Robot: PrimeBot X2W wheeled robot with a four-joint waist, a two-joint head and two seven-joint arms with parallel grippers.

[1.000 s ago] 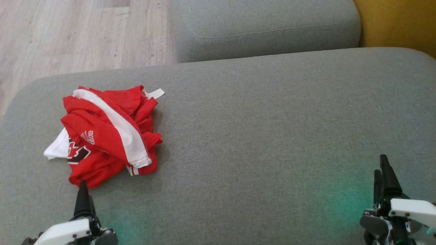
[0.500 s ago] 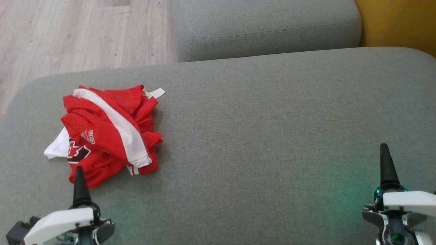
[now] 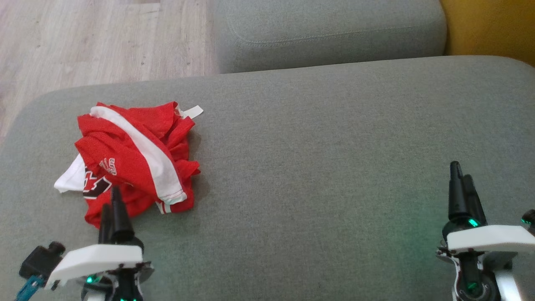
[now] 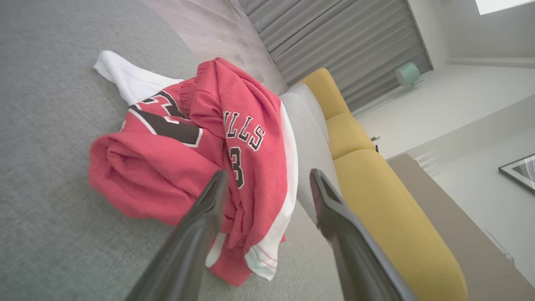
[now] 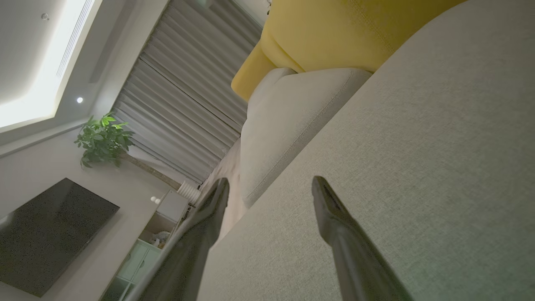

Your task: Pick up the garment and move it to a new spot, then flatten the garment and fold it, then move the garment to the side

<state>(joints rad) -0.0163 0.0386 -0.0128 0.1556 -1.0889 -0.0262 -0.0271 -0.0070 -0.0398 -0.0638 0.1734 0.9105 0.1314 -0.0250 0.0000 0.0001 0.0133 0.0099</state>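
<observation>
Looking down from the head camera, I've got the garment (image 3: 133,159) sitting in a crumpled heap on the left part of the big grey cushion (image 3: 313,146), close to its left edge. It's a red jersey with a broad white stripe running across the top of the pile, and a white flap pokes out on its left side. A small white tag sticks out at the far corner. In the left wrist view I can read black letters "LLS" and a 3 on the red cloth.

My left gripper (image 3: 109,200) is right at the near edge of the heap, its fingers spread wide with nothing between them. One fingertip (image 4: 219,184) lines up in front of the red fabric. I can't tell whether it is touching the cloth or hanging just above it.

My right gripper (image 3: 461,171) is well apart from the jersey, over bare cushion on the right side. Its fingers are spread too, and it's empty.

Beyond the big cushion there's a second grey cushion (image 3: 326,29), a yellow seat (image 3: 489,25) at the far right and pale wooden floor (image 3: 83,42) at the far left.
</observation>
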